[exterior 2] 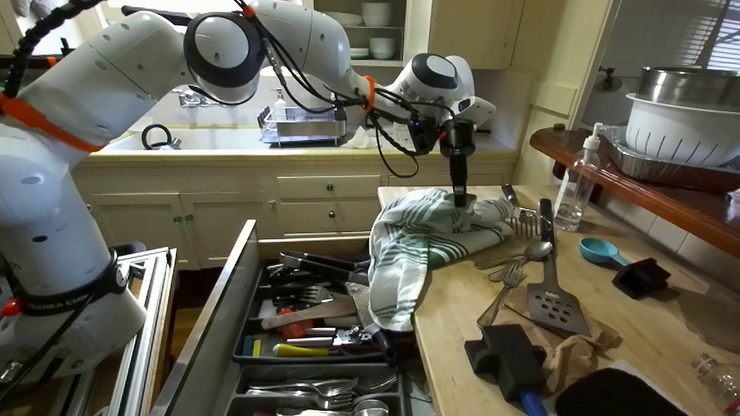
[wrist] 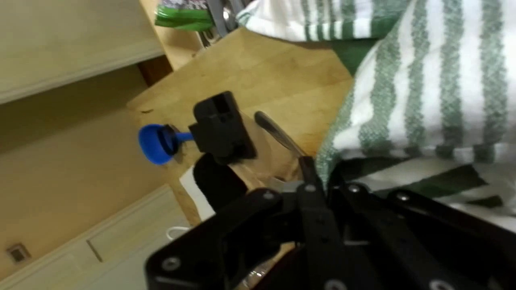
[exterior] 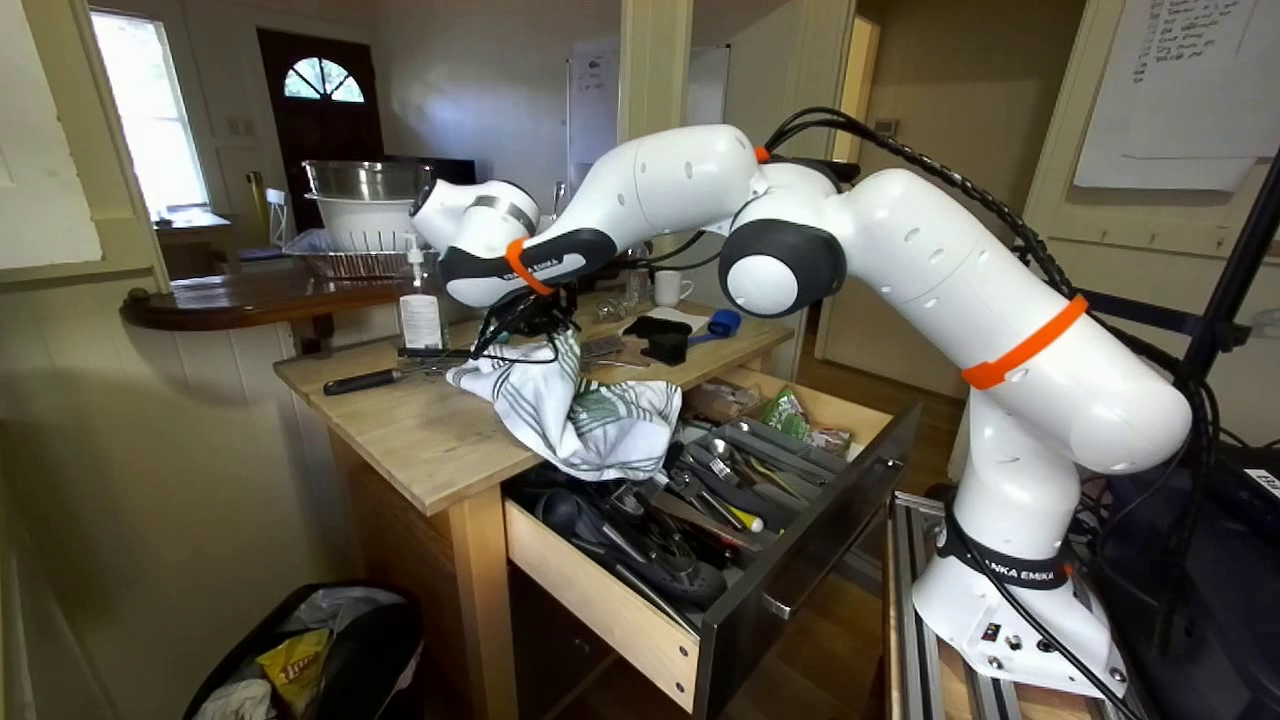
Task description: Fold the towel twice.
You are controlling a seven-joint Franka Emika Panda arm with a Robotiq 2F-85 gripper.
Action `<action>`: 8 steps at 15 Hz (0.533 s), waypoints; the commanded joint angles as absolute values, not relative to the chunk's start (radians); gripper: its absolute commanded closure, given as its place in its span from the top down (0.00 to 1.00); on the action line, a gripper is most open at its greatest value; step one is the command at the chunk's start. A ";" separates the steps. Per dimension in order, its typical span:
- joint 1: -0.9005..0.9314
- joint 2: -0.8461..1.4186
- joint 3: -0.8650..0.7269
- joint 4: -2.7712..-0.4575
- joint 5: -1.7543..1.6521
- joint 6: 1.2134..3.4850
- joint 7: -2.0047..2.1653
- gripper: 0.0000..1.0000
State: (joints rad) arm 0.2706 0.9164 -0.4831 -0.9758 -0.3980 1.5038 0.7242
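Observation:
The towel point(exterior: 625, 425) is white with green stripes and lies bunched and wrinkled at the counter's edge. One end hangs over the open drawer; it shows so in an exterior view point(exterior 2: 399, 277). In the wrist view, the towel point(wrist: 435, 76) fills the upper right, with a raised fold running down to the fingertips. My gripper point(exterior 2: 459, 199) points down into the far part of the towel. In the wrist view, the gripper point(wrist: 322, 179) is closed with a fold of cloth pinched between its fingertips. In an exterior view, the gripper point(exterior: 548, 315) is partly hidden by cables and cloth.
The open drawer point(exterior: 600, 595) with several utensils lies under the hanging towel. On the wooden counter point(exterior 2: 457, 323) are a slotted spatula point(exterior 2: 555, 306), forks, a black block point(exterior 2: 509, 358) and a teal scoop point(exterior 2: 598, 251). A soap bottle point(exterior: 420, 315) stands near the raised ledge point(exterior: 260, 300).

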 commanded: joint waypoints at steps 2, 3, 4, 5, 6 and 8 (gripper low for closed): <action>0.242 0.894 -0.433 -1.057 -0.532 1.341 0.824 0.01; 0.236 0.903 -0.423 -1.067 -0.558 1.336 0.838 0.01; 0.232 0.912 -0.412 -1.076 -0.582 1.324 0.839 0.01; 0.224 0.920 -0.396 -1.088 -0.603 1.348 0.844 0.01; 0.217 0.927 -0.381 -1.091 -0.614 1.355 0.860 0.22; 0.208 0.933 -0.348 -1.092 -0.639 1.382 0.879 0.36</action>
State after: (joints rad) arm 0.2243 0.9305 -0.3995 -1.0746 -0.5892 1.3520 0.8371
